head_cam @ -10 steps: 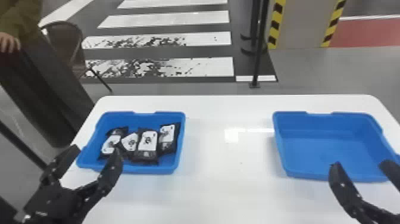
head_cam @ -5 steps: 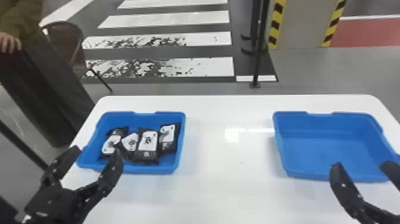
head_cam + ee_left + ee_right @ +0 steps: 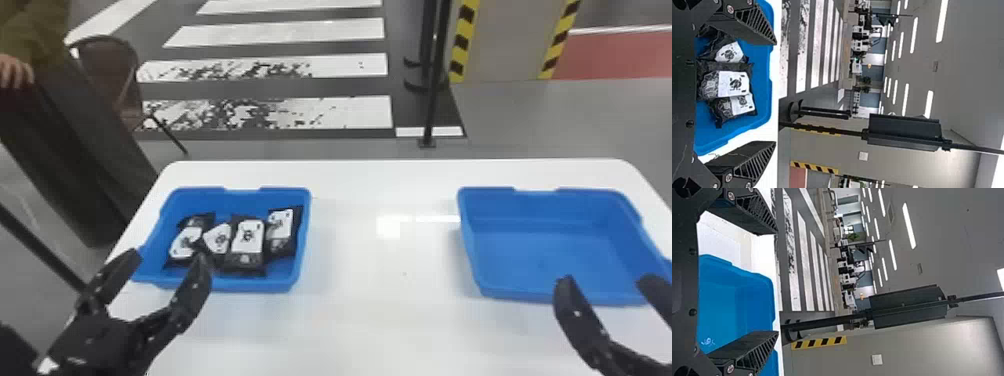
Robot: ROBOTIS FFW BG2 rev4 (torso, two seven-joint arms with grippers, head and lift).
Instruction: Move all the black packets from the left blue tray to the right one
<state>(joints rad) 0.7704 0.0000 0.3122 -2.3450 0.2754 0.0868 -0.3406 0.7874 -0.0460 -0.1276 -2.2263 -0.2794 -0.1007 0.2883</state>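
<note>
4 black packets point(image 3: 247, 245) lie in the left blue tray point(image 3: 225, 286)

2 shallow, open-topped blue trays sit well apart on a white table point(image 3: 390, 320). The tray on the robot's left holds 4 black packets, each with a white label facing up. They lie crowded together in a rough row across the tray's floor, with edges touching. The packet at the left end point(image 3: 186, 243) is tilted, and its neighbour point(image 3: 218, 239) sits at a slant. Next comes a larger packet with a nearly rectangular label, then the packet at the right end point(image 3: 281, 227), close to the tray's right wall.

The right blue tray point(image 3: 540, 250) shows its bare floor and sloping walls, with a small pale mark on the floor in the right wrist view.

The left gripper point(image 3: 167, 256) is released, its 2 black fingers spread wide with nothing between them, near the front left part of its tray. The right gripper point(image 3: 607, 281) is also released, its 2 fingers well apart and free of any packet, at the near side of the right tray.
</note>
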